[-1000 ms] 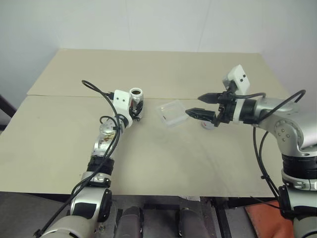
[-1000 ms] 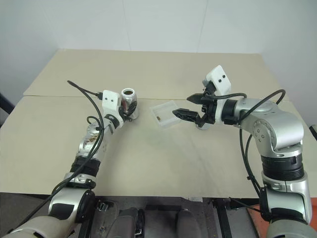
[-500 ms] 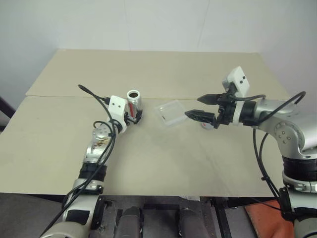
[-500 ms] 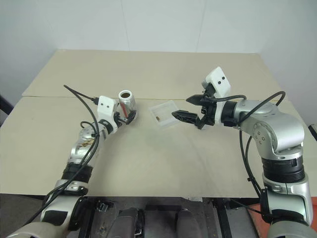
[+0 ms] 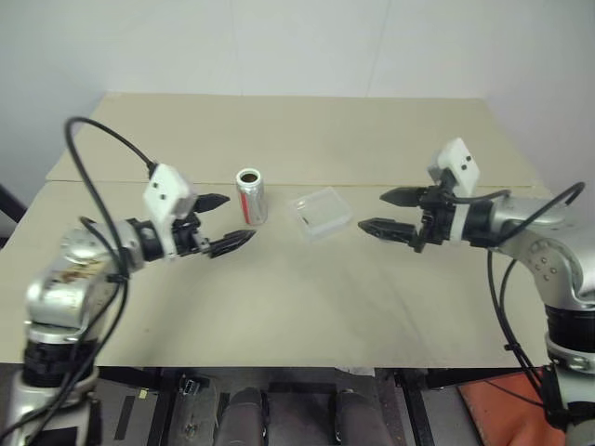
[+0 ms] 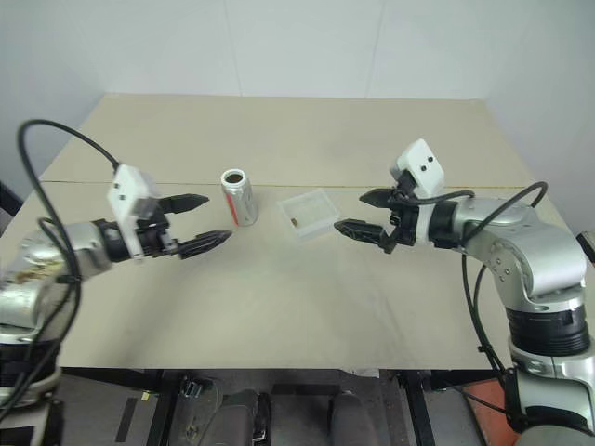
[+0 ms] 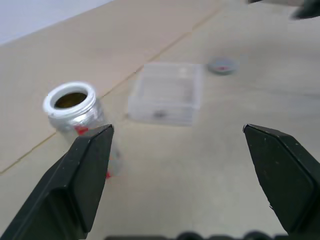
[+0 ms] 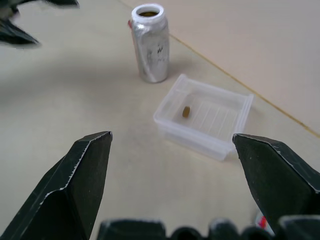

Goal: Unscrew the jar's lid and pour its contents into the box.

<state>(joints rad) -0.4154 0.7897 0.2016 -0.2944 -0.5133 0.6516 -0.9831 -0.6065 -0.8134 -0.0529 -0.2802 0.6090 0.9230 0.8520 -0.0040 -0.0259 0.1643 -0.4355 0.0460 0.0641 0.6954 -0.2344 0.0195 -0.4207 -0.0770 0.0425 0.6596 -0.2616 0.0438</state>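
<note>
Left gripper (image 5: 223, 223) hovers above the bench (image 5: 279, 307) on the left side, jaws spread wide, holding nothing, fingers pointing toward the middle of the bench. A black cable (image 5: 102, 139) loops up behind the arm.

Just beside its fingertips, toward centre, the jar (image 5: 250, 196) stands upright on the bench, free of both grippers. Silvery body, red and white label, white rim, mouth uncapped. Dark inside the mouth; cannot tell how much of the contents is left.

Next along, the box (image 5: 321, 213) sits flat on the bench, near the jar but not touching it, turned slightly askew. Clear plastic, ribbed floor. One small brown bit (image 8: 186, 112) lies inside it, on the side toward the jar. That is the only piece of the contents that can be made out in the box.

The lid (image 7: 222, 65) lies flat on the bench past the box on the side away from the jar, grey with a red mark, apart from the box.

Right gripper (image 5: 389, 211) hangs above the bench on the right, jaws wide apart, empty, fingers pointing at the box, tips near its edge but not touching.
</note>
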